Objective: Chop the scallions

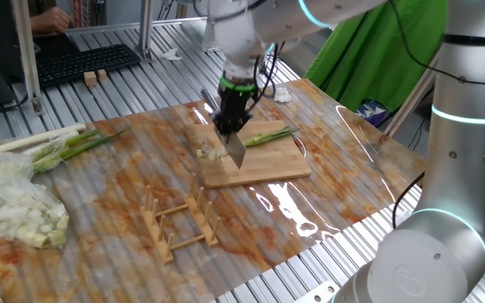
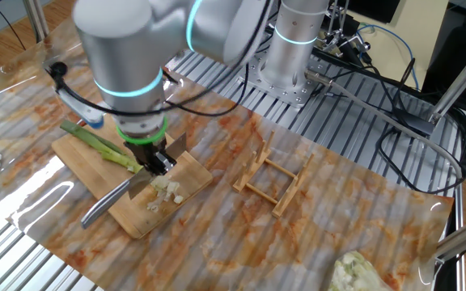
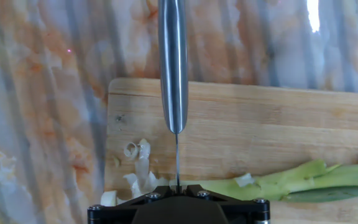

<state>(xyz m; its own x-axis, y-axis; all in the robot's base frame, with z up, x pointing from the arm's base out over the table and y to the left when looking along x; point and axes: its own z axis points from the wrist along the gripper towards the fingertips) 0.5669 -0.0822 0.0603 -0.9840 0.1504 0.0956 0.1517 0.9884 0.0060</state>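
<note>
No text, label, brand, number or sign can be read in any view.

The gripper's (image 1: 229, 124) fingertips are visible in the hand view, at the lower edge. The scallions' (image 3: 303, 180) green end runs off the right edge there. In one fixed view the chopped bits (image 1: 212, 152) are too small to count.
</note>
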